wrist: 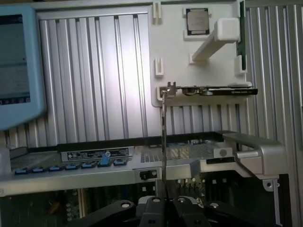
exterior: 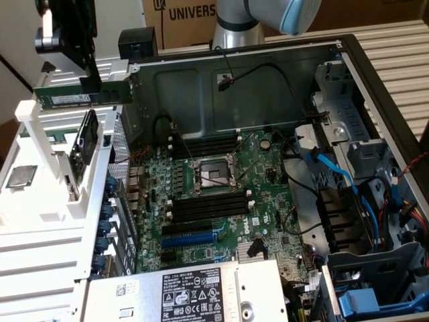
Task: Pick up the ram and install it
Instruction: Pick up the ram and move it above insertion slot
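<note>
One ram | clamped in the gripper, held level | over white rack | at exterior view's left of open computer case

**Desk:** What does the machine itself look like?

**Photographer:** The arm is a smooth, silver-grey tube with a rounded joint cap in pale blue.

**Desk:** And the tool end?

**Photographer:** The gripper is matte black throughout, with angular link bars and blocky fingers dotted with round silver screws. From the exterior view, its dark housing carries a bright metal fitting on one side.
</note>
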Tool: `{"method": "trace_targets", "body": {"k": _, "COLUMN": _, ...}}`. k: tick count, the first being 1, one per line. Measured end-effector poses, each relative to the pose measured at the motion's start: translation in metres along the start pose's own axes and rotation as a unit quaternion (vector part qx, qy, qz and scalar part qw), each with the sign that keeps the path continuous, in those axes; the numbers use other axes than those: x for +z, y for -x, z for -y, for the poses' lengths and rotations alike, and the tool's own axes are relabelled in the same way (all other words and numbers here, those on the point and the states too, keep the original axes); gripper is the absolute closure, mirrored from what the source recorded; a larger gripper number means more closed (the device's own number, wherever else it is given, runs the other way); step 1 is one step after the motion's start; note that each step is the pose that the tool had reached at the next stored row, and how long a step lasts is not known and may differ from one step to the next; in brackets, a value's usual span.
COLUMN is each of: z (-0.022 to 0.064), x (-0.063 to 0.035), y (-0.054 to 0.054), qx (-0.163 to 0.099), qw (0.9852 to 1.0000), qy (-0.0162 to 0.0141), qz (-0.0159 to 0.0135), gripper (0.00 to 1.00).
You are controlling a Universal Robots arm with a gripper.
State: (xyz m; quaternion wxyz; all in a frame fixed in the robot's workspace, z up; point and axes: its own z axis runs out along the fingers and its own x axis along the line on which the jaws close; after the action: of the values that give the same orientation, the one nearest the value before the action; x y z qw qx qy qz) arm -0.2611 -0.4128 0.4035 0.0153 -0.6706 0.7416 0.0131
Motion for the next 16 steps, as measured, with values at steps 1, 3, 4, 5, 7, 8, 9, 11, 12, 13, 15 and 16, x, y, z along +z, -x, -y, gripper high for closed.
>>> {"method": "trace_targets", "body": {"k": 1, "z": 0.0033, "x": 0.0, "y": 0.001, "qx": 0.0, "qw": 1.0, "qy": 0.0, "qz": -0.0001, "gripper": 0.88}}
{"method": "trace_targets", "body": {"k": 3, "z": 0.0177, "x": 0.0001, "y": 0.004, "qx": 0.0, "qw": 1.0, "qy": -0.0002, "qz": -0.0016, "gripper": 0.88}}
{"method": "trace_targets", "body": {"k": 4, "z": 0.0219, "x": 0.0001, "y": 0.005, "qx": 0.0, "qw": 1.0, "qy": -0.0003, "qz": -0.0025, "gripper": 0.88}}
{"method": "trace_targets", "body": {"k": 5, "z": 0.0259, "x": 0.0002, "y": 0.006, "qx": 0.0, "qw": 1.0, "qy": -0.0003, "qz": -0.0035, "gripper": 0.88}}
{"method": "trace_targets", "body": {"k": 7, "z": 0.0375, "x": 0.0003, "y": 0.009, "qx": 0.0, "qw": 1.0, "qy": -0.0006, "qz": -0.0056, "gripper": 0.88}}
{"method": "trace_targets", "body": {"k": 8, "z": 0.0413, "x": 0.0004, "y": 0.01, "qx": 0.0, "qw": 1.0, "qy": -0.0006, "qz": -0.0061, "gripper": 0.88}}
{"method": "trace_targets", "body": {"k": 9, "z": 0.045, "x": 0.0004, "y": 0.011, "qx": 0.0, "qw": 1.0, "qy": -0.0007, "qz": -0.0066, "gripper": 0.88}}
{"method": "trace_targets", "body": {"k": 11, "z": 0.053, "x": 0.0004, "y": 0.013, "qx": 0.0, "qw": 1.0, "qy": -0.0007, "qz": -0.0075, "gripper": 0.88}}
{"method": "trace_targets", "body": {"k": 12, "z": 0.06, "x": 0.0006, "y": 0.014, "qx": 0.0, "qw": 1.0, "qy": -0.0008, "qz": -0.0079, "gripper": 0.88}}
{"method": "trace_targets", "body": {"k": 13, "z": 0.063, "x": 0.0006, "y": 0.015, "qx": 0.0, "qw": 1.0, "qy": -0.0008, "qz": -0.008, "gripper": 0.88}}
{"method": "trace_targets", "body": {"k": 15, "z": 0.0714, "x": 0.0014, "y": 0.018, "qx": 0.0, "qw": 1.0, "qy": -0.0005, "qz": -0.008, "gripper": 0.88}}
{"method": "trace_targets", "body": {"k": 16, "z": 0.0737, "x": 0.0019, "y": 0.019, "qx": 0.0, "qw": 1.0, "qy": 0.0003, "qz": -0.0081, "gripper": 0.88}}
